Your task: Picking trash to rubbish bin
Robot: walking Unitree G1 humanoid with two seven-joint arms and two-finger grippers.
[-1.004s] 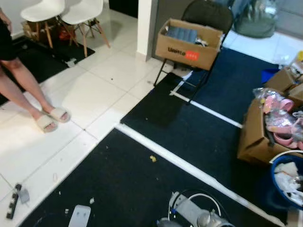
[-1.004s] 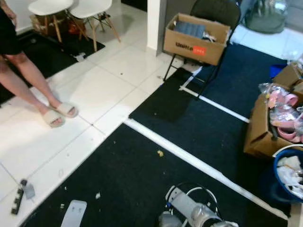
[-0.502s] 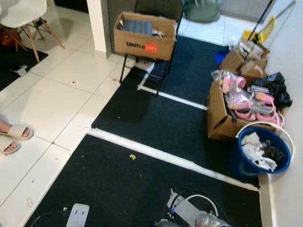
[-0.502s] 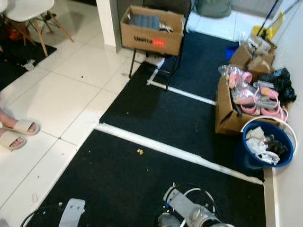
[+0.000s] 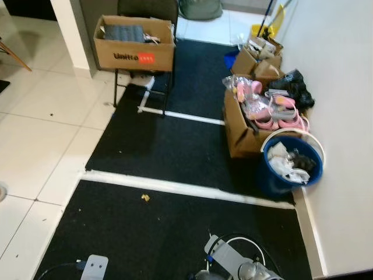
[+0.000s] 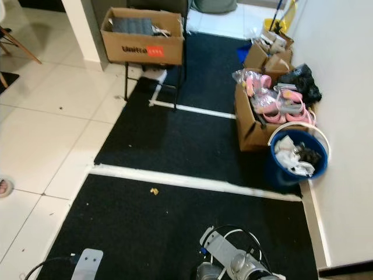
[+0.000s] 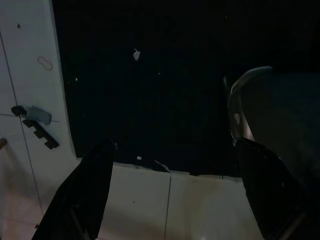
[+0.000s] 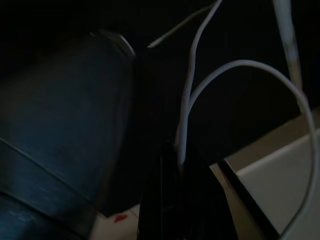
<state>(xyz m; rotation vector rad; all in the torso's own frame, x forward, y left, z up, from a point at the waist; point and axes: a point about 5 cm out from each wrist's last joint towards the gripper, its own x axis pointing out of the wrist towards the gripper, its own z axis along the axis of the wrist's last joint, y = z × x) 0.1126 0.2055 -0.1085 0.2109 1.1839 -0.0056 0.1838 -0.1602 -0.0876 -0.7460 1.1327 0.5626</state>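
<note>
Scene from the head camera: a black floor mat (image 5: 175, 233) crossed by a white strip (image 5: 186, 188), bordered on the robot's left by pale floor tiles (image 5: 41, 134).

Task items: a round blue plastic rubbish bin (image 5: 288, 169) with a white handle stands against the white wall (image 5: 338, 116) on the robot's right, at the far side of the white strip; crumpled white and dark waste lies inside it. A small yellowish scrap of trash (image 5: 145, 198) lies on the mat just on the near side of the strip, well apart from the bin.

Surroundings: a brown cardboard box holding pink items in clear wrap (image 5: 250, 119) stands touching the bin's far side — further boxes lie beyond it. A second cardboard box with a red label (image 5: 135, 44) rests on a black folding chair (image 5: 148, 11).

Left hand (image 7: 172, 190): in its wrist view the two black fingers (image 7: 90, 195) are spread wide over the mat edge, gripping nothing.

Right hand: its wrist view is dark; one black finger (image 8: 180, 200) and a white looped cable (image 8: 240, 100) can be made out, but whether the fingers are spread or pressed together cannot be told.
</note>
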